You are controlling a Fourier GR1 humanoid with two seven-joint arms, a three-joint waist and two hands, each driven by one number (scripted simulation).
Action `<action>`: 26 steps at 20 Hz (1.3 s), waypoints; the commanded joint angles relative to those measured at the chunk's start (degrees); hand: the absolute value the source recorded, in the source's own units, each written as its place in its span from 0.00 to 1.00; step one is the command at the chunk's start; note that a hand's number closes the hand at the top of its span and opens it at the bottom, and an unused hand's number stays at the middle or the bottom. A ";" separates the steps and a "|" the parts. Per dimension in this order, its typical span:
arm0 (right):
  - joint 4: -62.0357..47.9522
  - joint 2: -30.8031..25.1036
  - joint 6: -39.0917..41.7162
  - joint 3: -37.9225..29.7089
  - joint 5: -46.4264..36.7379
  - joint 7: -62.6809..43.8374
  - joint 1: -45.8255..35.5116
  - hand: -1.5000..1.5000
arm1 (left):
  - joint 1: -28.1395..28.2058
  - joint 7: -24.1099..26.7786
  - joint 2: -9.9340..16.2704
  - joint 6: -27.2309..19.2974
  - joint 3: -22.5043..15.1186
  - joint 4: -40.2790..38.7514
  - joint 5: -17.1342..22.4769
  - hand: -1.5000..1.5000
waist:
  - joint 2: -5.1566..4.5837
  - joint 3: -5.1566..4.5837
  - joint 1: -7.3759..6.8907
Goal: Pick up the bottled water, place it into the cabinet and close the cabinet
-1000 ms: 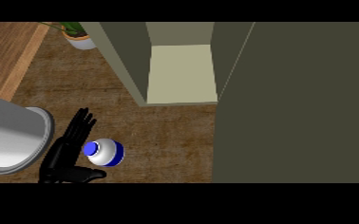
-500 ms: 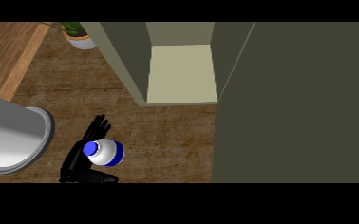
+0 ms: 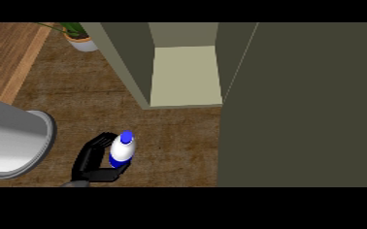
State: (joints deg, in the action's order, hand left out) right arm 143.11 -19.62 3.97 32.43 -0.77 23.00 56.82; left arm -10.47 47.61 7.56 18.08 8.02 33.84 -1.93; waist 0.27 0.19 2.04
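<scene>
Low-left: left hand point(image 3: 91, 162) curled round tilted bottle point(image 3: 122, 150), cap toward open cabinet point(image 3: 185, 77). Plant point(image 3: 77, 38) far left; grey pot point(image 3: 22, 140) beside hand.

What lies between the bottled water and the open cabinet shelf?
In the head view, only bare brown counter lies between the bottled water, held in the left robot hand, and the cabinet shelf; nothing stands in that stretch.

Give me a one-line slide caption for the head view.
Left hand curled round the bottled water on the counter, in front of the open cabinet.
</scene>
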 commanded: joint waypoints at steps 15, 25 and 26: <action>10.05 -7.81 -2.76 -2.00 -0.24 0.60 5.59 0.00 | -3.49 12.90 -4.71 -12.56 -0.05 -7.15 -3.96 1.00 | -0.06 -0.25 -0.74; 6.07 -7.78 -4.92 -1.90 1.39 2.39 3.02 0.00 | -7.58 -0.51 -7.54 -18.45 -16.03 6.37 9.43 1.00 | 0.12 -0.19 -0.96; 9.31 -8.17 -5.59 -1.05 0.93 -1.21 3.11 0.00 | -7.33 -2.57 -7.54 -20.46 -18.19 7.33 11.66 1.00 | 0.02 -0.23 -1.06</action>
State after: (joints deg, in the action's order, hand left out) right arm 143.08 -25.74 -1.14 31.96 -0.62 26.45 57.96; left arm -17.67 49.70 0.30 1.16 -3.91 36.85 4.10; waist 0.31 -0.01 0.99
